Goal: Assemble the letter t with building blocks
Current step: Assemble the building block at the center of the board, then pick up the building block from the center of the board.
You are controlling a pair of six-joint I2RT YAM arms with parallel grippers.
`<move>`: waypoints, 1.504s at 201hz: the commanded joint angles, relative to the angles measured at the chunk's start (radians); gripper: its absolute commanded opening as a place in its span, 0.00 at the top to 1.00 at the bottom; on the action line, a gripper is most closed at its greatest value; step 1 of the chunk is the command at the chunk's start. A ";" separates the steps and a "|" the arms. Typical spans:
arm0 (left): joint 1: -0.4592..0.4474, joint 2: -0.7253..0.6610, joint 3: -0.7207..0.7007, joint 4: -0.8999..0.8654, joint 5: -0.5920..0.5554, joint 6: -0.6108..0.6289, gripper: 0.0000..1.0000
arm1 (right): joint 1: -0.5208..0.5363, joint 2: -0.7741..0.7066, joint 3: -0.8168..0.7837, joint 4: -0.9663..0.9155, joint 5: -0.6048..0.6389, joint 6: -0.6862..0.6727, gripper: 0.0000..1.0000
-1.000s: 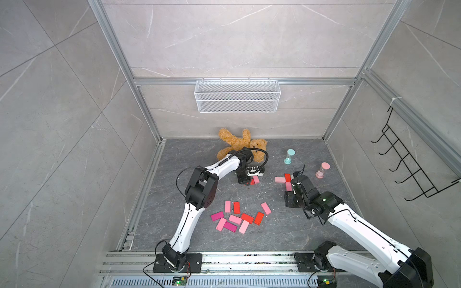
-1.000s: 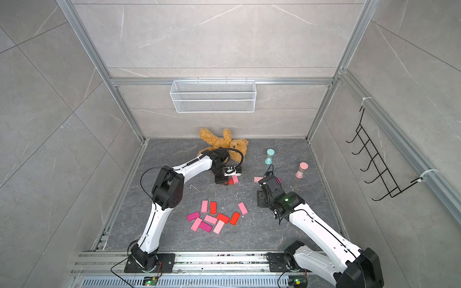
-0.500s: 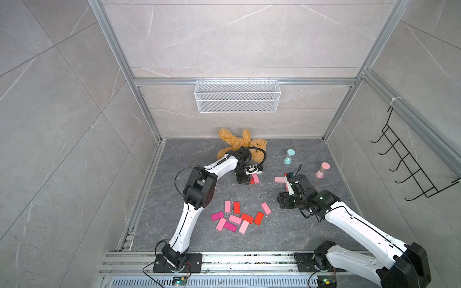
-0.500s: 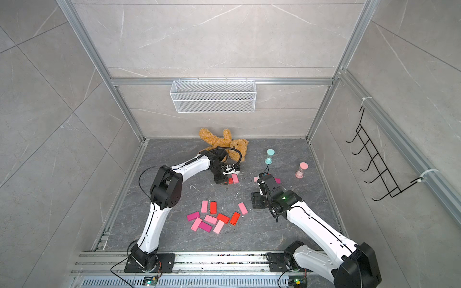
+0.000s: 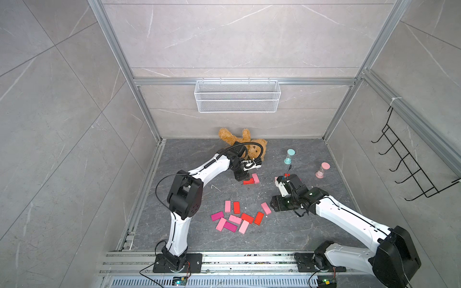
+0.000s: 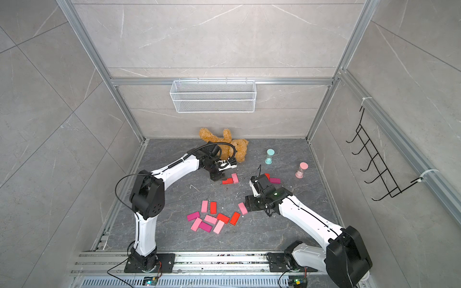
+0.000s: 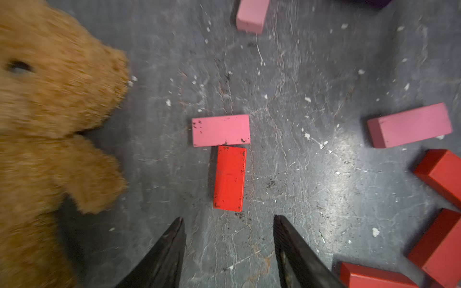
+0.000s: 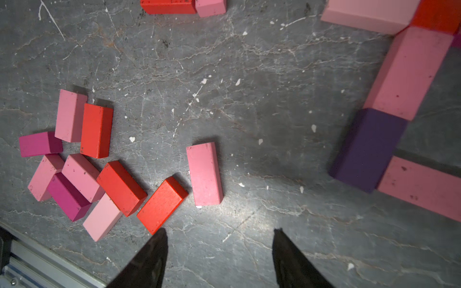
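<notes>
Left fingers (image 7: 164, 254) and right fingers (image 8: 149, 261) spread empty, a pink block (image 7: 220, 130) caps a red block (image 7: 229, 178) mid-frame, the T likely unfinished, spare blocks (image 5: 235, 219) piled lower centre.

blocks (image 5: 235, 219): at least 18 | hourglasses (image 5: 289, 156): 2 | teddy bear (image 5: 234, 138): 1 | wire basket (image 5: 237, 99): 1

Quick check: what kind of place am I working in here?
Probably a staged robot test cell, not a real room: tiled walls set in an aluminium frame, a wire basket on the back wall, and a hook rack on a side wall.
</notes>
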 commanded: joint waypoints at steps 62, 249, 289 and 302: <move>0.006 -0.632 -0.573 0.393 -0.316 -0.502 0.41 | 0.058 0.176 0.014 0.081 -0.020 -0.013 0.40; 0.009 -1.338 -0.964 0.023 -0.653 -0.955 0.41 | 0.077 0.396 0.122 0.067 0.056 -0.038 0.66; 0.009 -1.355 -0.959 0.010 -0.662 -0.957 0.40 | 0.077 0.392 0.203 0.029 0.063 -0.114 0.89; 0.009 -1.358 -0.958 0.008 -0.658 -0.947 0.40 | 0.077 0.395 0.247 0.009 0.073 -0.189 0.95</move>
